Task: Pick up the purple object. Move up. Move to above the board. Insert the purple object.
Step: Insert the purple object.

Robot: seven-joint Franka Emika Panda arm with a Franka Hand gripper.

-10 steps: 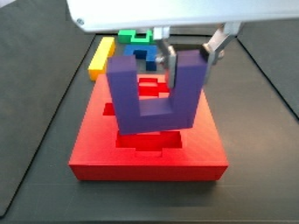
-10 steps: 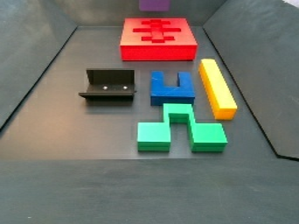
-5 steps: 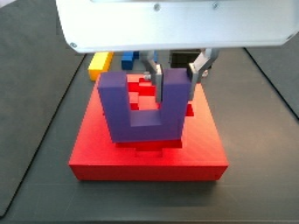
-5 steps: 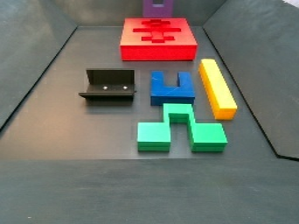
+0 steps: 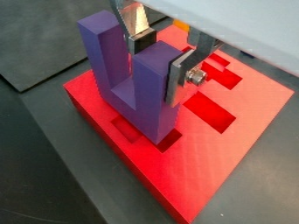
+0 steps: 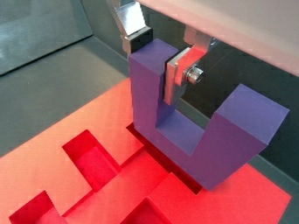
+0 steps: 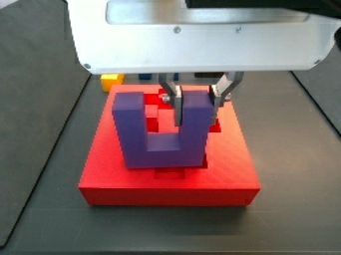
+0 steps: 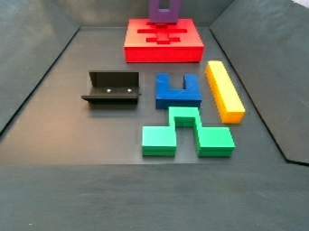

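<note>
Over the board (image 7: 167, 164) I see my claw (image 5: 162, 59) clamped on one prong of the purple object (image 5: 135, 79), prongs up. Its base sits at a recessed cut-out near the slab's end in both wrist views (image 6: 198, 144). Down the surface (image 8: 72, 135) lie the blue block (image 8: 179, 89) and fixture (image 8: 112, 88).

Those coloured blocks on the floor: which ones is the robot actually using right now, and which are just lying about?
In use: the purple object, held by one prong in the gripper; the board beneath it.

Lying about: the blue block, yellow bar, green block, and the fixture.
</note>
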